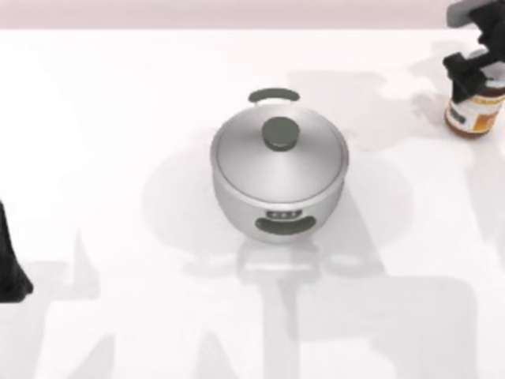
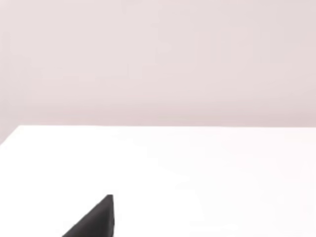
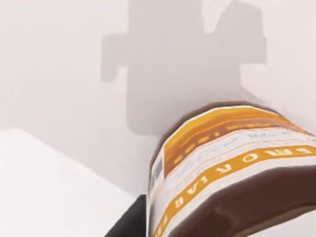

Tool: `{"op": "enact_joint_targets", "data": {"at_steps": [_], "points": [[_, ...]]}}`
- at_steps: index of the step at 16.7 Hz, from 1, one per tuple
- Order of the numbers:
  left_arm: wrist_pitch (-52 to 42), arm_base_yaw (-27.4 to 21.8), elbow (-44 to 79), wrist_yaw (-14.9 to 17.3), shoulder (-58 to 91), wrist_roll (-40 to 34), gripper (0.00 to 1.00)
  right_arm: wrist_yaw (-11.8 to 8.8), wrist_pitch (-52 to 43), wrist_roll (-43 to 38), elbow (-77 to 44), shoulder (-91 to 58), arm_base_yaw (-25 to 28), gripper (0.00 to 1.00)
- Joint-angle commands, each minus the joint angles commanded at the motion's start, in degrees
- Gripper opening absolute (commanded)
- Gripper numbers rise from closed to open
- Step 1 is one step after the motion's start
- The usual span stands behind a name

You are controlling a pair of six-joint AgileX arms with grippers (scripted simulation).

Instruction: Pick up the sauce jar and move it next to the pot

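The sauce jar (image 1: 474, 110), dark brown inside with an orange-and-white label whose writing is unreadable, stands at the top view's upper right, well apart from the lidded pot (image 1: 279, 175) at centre. The right gripper (image 1: 473, 67) is clenched around the jar's top; the left arm (image 1: 12, 260) sits at the left edge, its grip impossible to tell.

Overhead, looking down on table (image 1: 118, 118) at a slant; left wrist low, facing bare tabletop — right wrist pressed close against sauce jar (image 3: 232, 168), shared with overhead.
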State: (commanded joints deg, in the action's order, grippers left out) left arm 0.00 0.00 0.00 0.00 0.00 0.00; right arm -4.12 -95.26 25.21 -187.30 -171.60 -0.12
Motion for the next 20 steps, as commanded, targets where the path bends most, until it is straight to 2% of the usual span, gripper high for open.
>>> {"op": "enact_joint_targets", "data": {"at_steps": [6, 10, 14, 20], "points": [[0.00, 0.00, 0.00, 0.00, 0.00, 0.00, 1.00, -0.02, 0.04, -0.09, 0.11, 0.11, -0.21, 0.00], [0.00, 0.00, 0.00, 0.00, 0.00, 0.00, 1.00, -0.08, 2.45, -0.14, 6.16, 5.47, -0.13, 0.00], [0.00, 0.00, 0.00, 0.00, 0.00, 0.00, 1.00, -0.19, 7.13, -0.22, 21.53, 16.49, 0.03, 0.00], [0.00, 0.00, 0.00, 0.00, 0.00, 0.00, 1.00, -0.45, 15.52, -0.23, 53.72, 36.69, 0.41, 0.00]]}}
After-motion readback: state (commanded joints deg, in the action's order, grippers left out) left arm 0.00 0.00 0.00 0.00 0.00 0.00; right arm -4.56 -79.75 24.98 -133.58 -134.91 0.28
